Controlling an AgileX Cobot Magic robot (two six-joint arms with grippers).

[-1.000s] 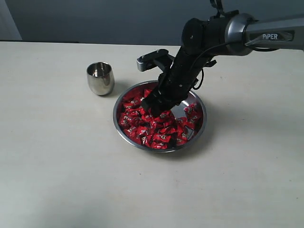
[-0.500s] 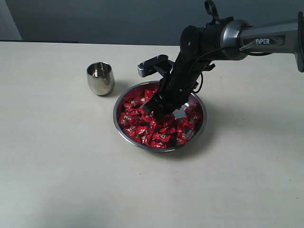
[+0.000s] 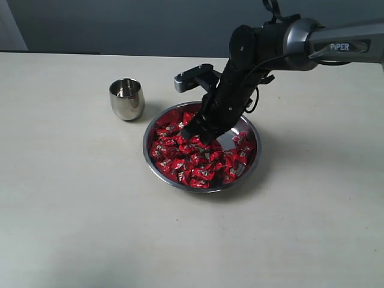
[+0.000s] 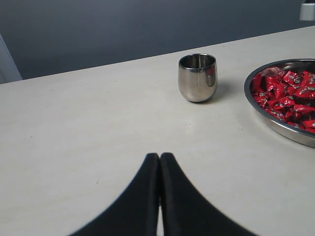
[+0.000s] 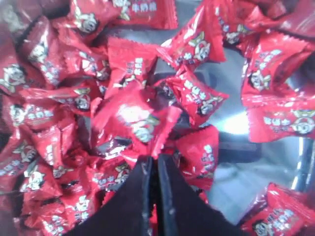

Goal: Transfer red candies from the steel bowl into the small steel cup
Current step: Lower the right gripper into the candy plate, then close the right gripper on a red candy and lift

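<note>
Seemingly the right hand (image 5: 151, 160) is pinched shut on one wrapper edge among the shiny red crinkle-wrapped candies (image 3: 180, 157) in the wide shallow steel bowl (image 3: 227, 140), midway along the far edge of the pale matte worktop (image 3: 72, 216). So slight a hold could slip before reaching the small rounded steel cup (image 3: 126, 99) toward the far-left corner. The left hand (image 4: 159, 157) is closed, empty. A dark grey wall (image 3: 120, 24) stands behind.

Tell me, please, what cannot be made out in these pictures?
- Right hand: whether it pinches a candy; wrist view blurred, arm covers the tips in the exterior view.
- Cup: inside, hidden by its wall in the left wrist view, tiny in the exterior.
- Bowl: cut by the left wrist view's edge.
</note>
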